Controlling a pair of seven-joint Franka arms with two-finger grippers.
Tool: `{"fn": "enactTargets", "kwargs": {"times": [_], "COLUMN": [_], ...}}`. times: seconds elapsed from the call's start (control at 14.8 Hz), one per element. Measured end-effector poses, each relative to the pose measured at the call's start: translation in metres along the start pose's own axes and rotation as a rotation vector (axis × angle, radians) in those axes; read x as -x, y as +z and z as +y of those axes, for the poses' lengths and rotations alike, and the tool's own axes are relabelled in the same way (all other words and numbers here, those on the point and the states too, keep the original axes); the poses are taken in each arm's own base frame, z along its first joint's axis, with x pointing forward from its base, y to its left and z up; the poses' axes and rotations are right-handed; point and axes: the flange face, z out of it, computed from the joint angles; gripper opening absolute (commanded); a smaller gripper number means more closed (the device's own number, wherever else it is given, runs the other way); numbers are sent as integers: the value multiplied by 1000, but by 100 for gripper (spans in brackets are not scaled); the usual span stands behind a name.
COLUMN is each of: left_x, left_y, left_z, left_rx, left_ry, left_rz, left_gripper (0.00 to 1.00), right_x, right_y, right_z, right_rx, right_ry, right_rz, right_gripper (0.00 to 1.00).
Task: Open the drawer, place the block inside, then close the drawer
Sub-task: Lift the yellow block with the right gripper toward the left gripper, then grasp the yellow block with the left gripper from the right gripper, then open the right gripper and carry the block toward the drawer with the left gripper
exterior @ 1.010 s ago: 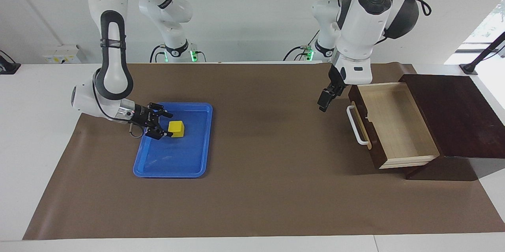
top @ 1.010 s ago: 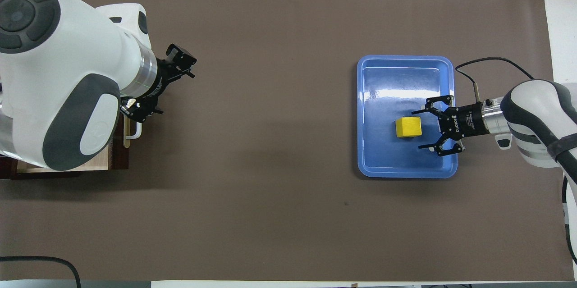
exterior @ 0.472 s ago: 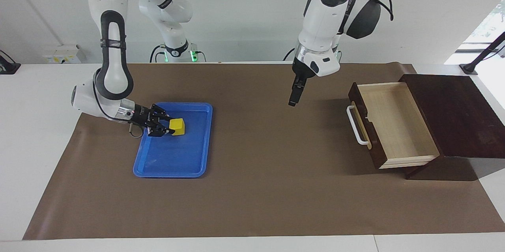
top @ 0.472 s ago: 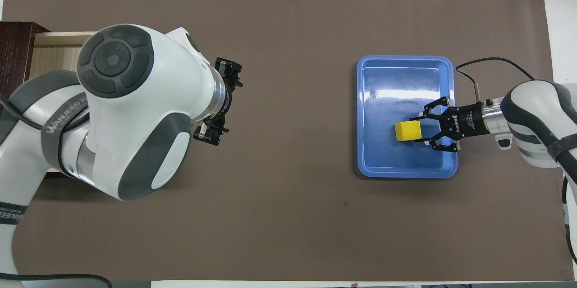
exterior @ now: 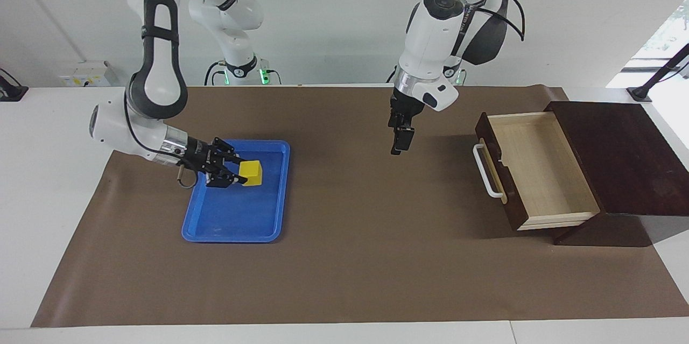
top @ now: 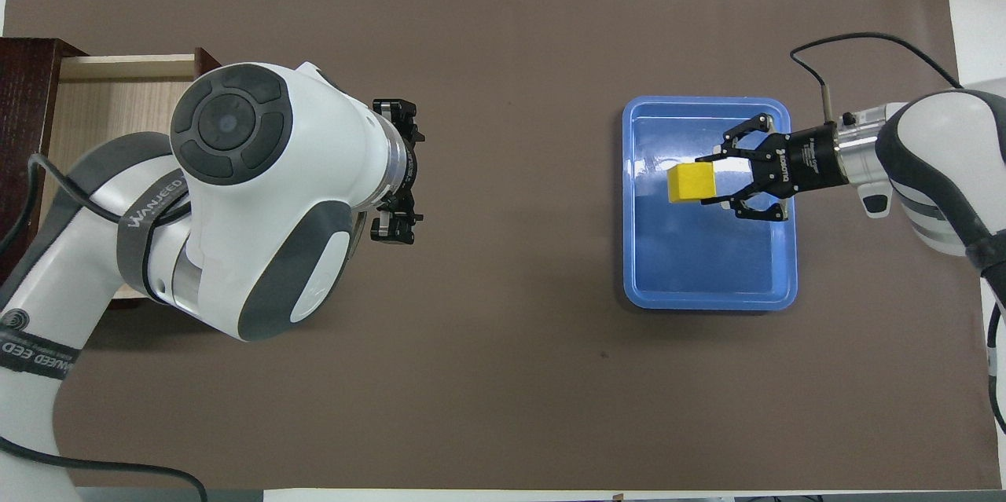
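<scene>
Presently, item by item, as I had them on my screens.

Item: the block (exterior: 251, 173), yellow, pinched at one end between the jaws of the right gripper (exterior: 237, 173), over the blue tray (exterior: 272, 228). From the facing view I judged it lifted well clear of the tray floor (I could not be sure of the gap).

Item: the right gripper, reaching in at a downward slant, jaws narrowed onto the block, which stuck out past the fingertips (top: 719, 151). I judged the hold shallow, so I meant to carry slowly and keep the wrist from rolling.

Item: the drawer (exterior: 538, 169), pulled well out at the left arm's end of the surface, pale interior bare, white handle (exterior: 486, 172) facing the middle of the mat.

Item: the left gripper (exterior: 399, 142), hanging over the brown mat (exterior: 350, 258) between tray and drawer, holding nothing; its jaws were wide open. It was still moving slowly.

Note on the step in hand: carry the block to the drawer. I reckoned the good way was to raise it above the tray rim first, cross high enough to clear the drawer front, and release low over the middle of the interior so it would not bounce out. The left arm was on that path (a likely snag); I would route around it or hand the block over.
</scene>
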Motion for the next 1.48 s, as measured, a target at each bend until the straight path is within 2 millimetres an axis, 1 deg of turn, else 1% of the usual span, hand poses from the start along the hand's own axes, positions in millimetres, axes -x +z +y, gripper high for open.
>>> {"fn": "enactTargets", "kwargs": {"times": [0.13, 0.2, 0.27, 0.4, 0.54, 0.67, 0.74, 0.88, 1.08, 1.21, 1.28, 1.35, 1.48], "left_x": [6, 9, 16, 39, 57, 63, 65, 69, 69, 70, 70, 72, 83], "left_y": [4, 8, 14, 26, 30, 29, 29, 29, 31, 39, 48, 57, 66], "left_z": [8, 9, 8, -2, -9, -9, -8, -9, -7, -5, -4, -2, 2], "left_rx": [31, 37, 30, 10, 1, -1, -3, -5, -2, -1, -8, -12, -22], "left_ry": [-49, -58, -63, -70, -99, -137, -148, -162, -169, -174, -178, -180, -174], "left_rz": [-76, -97, -117, -166, -207, -239, -244, -249, -251, -250, -245, -243, -245], "left_gripper": [100, 100, 100, 100, 100, 100, 100, 100, 100, 100, 92, 76, 47], "right_x": [75, 105, 127, 153, 171, 184, 187, 187, 184, 184, 184, 184, 184], "right_y": [16, 27, 37, 57, 73, 86, 88, 88, 86, 86, 86, 86, 86], "right_z": [-11, -13, -13, -13, -11, -8, -8, -8, -9, -9, -9, -9, -9], "right_rx": [9, 7, -1, -16, -30, -32, -32, -33, -36, -36, -36, -36, -36], "right_ry": [29, 35, 39, 49, 58, 59, 61, 63, 67, 67, 67, 67, 68], "right_rz": [7, 11, 17, 26, 32, 35, 35, 36, 37, 37, 37, 37, 37], "right_gripper": [0, 0, 0, 0, 0, 0, 0, 0, 0, 0, 0, 0, 0]}}
